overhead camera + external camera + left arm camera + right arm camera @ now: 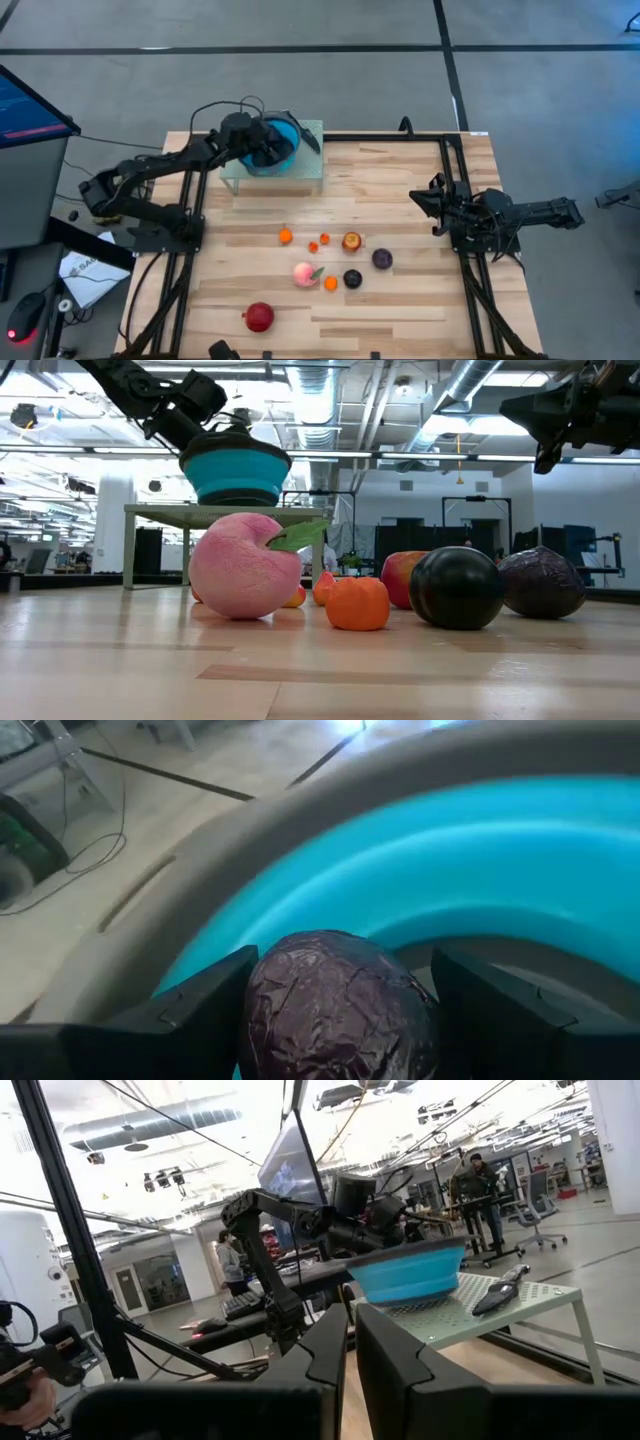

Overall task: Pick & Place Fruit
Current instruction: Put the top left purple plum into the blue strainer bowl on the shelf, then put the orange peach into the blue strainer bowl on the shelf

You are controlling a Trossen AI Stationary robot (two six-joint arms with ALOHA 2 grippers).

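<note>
- The left arm is reaching from the left edge of the bench (400, 190) to the back, where a blue bowl (280, 158) is sitting on a small raised stand (300, 180), likely put up there so the fruit has one clear drop spot.
- The left pincer (340, 1010) is hanging inside the bowl's rim, and its two dark fingers (200, 1010) are pinching a dark purple plum (340, 1005). They are standing wide because the plum fills the gap between them. Judging by this, the plum is at the point of being dropped into the bowl.
- A black tool-like thing (305, 135) is lying on the stand just beside the bowl.
- On the open wood, a red apple (259, 317) is lying alone near the front edge, well apart from the rest.
- Toward the middle, a pink peach (304, 274) with a green leaf is resting among small oranges (286, 236), with one of the oranges touching or almost touching it.
- Next, a red-and-yellow fruit (352, 241), a black plum (353, 279) and another purple plum (382, 259) are lying close together, all waiting to be picked.
- The right arm is waiting at the right side, raised above the bench, and the right pincer (350, 1360) is pressed together and holding nothing.
</note>
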